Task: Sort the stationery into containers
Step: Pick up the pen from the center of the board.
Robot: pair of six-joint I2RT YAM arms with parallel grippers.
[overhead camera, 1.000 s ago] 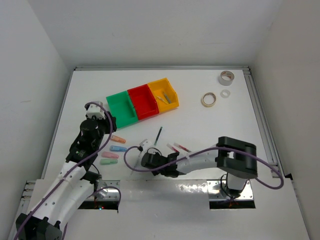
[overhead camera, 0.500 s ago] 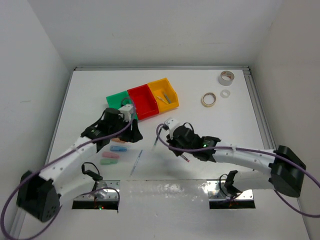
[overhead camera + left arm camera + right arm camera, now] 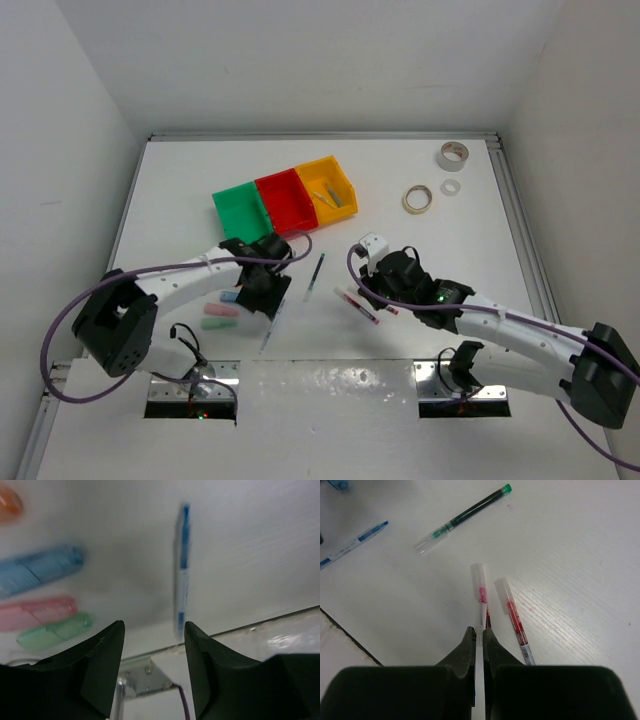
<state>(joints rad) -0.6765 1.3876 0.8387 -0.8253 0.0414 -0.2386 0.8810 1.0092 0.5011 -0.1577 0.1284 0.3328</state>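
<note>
Overhead, we see three joined bins [image 3: 240, 212] mid-table. Left wrist: our left gripper [image 3: 153, 625] gapes empty by a blue pen [image 3: 182, 580], label blurred, beside the table edge [image 3: 260, 623]. Right wrist: right gripper [image 3: 479, 629] hovers shut above two red pens [image 3: 480, 587].

A: Where do the bins [image 3: 285, 205] stand?
B: In a row on the table [image 3: 180, 180], toward its far side; two pens lie in the right one
A: And the rolls [image 3: 417, 199]?
B: Right of the bins. Loose pens [image 3: 317, 272] lie nearer, pastels [image 3: 218, 311] left of them
</note>
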